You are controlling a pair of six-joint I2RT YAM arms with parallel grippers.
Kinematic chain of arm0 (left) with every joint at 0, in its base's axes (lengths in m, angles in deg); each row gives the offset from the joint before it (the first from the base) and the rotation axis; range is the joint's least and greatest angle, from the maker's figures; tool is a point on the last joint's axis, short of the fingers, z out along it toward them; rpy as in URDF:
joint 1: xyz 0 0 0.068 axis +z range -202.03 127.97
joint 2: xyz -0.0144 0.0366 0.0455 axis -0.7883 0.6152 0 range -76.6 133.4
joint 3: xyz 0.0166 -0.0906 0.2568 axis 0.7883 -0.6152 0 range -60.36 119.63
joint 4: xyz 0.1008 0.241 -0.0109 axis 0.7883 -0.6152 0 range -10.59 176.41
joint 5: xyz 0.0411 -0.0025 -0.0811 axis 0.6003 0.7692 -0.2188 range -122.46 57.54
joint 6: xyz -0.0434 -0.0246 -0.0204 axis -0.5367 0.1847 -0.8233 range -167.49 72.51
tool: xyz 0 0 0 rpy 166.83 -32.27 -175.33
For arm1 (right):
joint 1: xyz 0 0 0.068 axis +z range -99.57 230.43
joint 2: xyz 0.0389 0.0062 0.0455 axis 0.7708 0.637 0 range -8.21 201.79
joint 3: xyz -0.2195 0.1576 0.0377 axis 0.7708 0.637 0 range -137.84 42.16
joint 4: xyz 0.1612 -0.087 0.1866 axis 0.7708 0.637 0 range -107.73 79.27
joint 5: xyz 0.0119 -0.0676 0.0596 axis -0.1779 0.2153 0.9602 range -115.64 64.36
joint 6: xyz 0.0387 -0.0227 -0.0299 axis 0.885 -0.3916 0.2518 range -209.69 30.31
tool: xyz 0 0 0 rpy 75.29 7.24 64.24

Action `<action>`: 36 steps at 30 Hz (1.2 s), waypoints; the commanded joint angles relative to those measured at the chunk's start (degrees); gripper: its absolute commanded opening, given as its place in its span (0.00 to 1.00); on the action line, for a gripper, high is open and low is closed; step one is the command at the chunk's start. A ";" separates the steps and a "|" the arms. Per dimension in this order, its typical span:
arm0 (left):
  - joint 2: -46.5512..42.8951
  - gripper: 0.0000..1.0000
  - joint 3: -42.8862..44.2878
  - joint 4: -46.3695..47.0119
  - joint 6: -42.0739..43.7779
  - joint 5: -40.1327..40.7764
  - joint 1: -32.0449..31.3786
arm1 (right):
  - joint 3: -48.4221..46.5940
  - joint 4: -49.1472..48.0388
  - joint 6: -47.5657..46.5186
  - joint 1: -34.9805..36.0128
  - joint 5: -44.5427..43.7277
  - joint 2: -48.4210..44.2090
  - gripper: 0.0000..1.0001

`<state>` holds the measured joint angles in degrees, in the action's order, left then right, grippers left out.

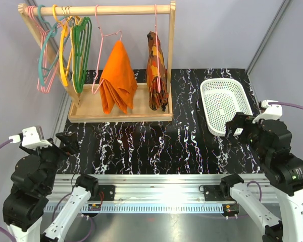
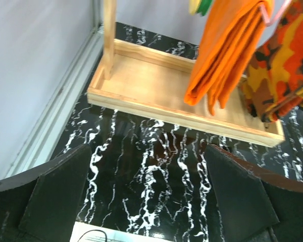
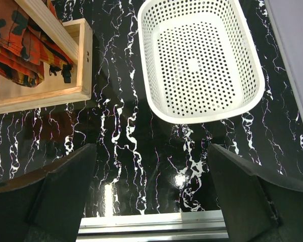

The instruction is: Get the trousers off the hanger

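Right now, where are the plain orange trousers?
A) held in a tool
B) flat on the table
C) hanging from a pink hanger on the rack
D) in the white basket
C: the trousers drape over the pink hanger, which is hooked on the top rod of the rack.

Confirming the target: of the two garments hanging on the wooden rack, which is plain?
The bright orange folded trousers on the thin pale pink wire hanger, the left of the two. The other cloth garment, to their right, is patterned orange-brown-yellow.
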<state>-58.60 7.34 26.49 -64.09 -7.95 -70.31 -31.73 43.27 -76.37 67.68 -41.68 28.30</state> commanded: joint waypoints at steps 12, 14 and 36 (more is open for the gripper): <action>23.20 0.99 24.91 4.73 -0.36 -22.57 -0.09 | 1.90 -7.99 -1.10 0.41 12.34 -1.88 0.99; 28.12 0.99 33.06 3.76 -0.36 -24.16 -0.09 | 1.73 -7.56 -1.45 0.50 11.38 -1.10 1.00; 62.06 0.81 49.10 11.14 6.93 -13.80 -0.17 | 4.18 -10.01 -1.63 0.41 15.24 -1.09 0.99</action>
<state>0.96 53.96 34.70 -59.35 -25.92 -70.36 -28.54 36.43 -77.46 67.79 -28.69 27.47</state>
